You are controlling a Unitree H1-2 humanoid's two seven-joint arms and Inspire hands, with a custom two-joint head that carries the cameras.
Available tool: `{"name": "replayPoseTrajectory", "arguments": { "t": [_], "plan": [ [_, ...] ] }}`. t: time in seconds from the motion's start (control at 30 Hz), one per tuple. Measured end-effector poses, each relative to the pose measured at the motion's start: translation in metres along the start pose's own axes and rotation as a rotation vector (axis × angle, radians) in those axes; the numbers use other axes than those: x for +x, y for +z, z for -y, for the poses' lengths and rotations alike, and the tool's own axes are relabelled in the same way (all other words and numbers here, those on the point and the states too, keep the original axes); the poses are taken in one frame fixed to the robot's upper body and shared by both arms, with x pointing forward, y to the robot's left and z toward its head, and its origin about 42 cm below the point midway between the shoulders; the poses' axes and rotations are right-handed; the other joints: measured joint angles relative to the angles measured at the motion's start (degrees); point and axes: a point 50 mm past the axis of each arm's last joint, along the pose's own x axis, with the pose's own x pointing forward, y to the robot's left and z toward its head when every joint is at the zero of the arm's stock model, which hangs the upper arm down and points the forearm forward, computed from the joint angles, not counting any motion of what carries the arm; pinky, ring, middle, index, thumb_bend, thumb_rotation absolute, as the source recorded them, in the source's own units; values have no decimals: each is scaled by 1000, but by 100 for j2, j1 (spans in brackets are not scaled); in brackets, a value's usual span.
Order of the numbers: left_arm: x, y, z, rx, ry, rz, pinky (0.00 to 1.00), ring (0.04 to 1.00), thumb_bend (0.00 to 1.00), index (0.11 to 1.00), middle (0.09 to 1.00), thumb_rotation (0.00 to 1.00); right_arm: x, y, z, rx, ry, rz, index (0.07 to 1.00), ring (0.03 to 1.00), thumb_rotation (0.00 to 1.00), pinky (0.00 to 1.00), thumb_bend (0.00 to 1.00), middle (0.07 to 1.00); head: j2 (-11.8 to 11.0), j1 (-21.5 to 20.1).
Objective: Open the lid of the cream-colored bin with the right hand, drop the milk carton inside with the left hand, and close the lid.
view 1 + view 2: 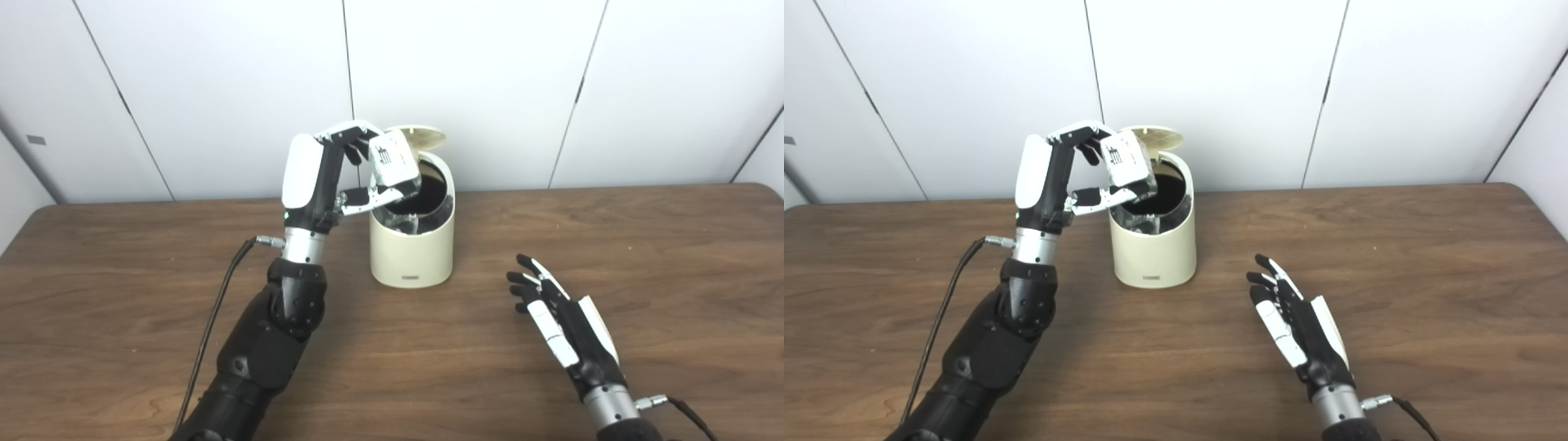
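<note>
Right hand (560,318) rests low over the table (674,275), fingers spread, holding nothing. Left hand (334,177) grips the milk carton (392,160), tilted over the open mouth of the bin (413,245); lid (419,136) stands raised behind.

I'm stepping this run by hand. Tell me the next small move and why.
Probably open the left hand to let the milk carton fall. The carton is tilted over the bin mouth, the lid stands up behind it, and the right hand rests open, away from the bin.
</note>
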Motion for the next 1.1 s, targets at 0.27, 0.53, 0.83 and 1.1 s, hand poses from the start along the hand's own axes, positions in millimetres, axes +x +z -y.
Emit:
{"name": "replayPoseTrajectory", "arguments": {
  "t": [0.27, 0.53, 0.83, 1.1],
  "plan": [
    [-1, -1, -2, -3, 9, -9, 370, 446, 478, 470, 510, 0, 0, 1, 0, -3, -1, -3, 916, 833, 1000, 751, 517, 840, 9, 0],
    [1, -1, -4, -13, 14, -24, 363, 444, 478, 473, 508, 0, 0, 0, 1, -12, -2, -11, 913, 830, 1000, 742, 528, 838, 18, -26],
    [0, 0, -3, -23, -6, -62, 356, 440, 478, 482, 497, 0, 0, 1, 2, -17, -4, -11, 913, 828, 1000, 740, 532, 838, 18, -35],
    [-5, 0, 1, -31, -31, -76, 357, 446, 478, 479, 498, 0, 0, 3, 2, -15, -6, -4, 913, 830, 1000, 759, 529, 838, 18, -18]
  ]
}}
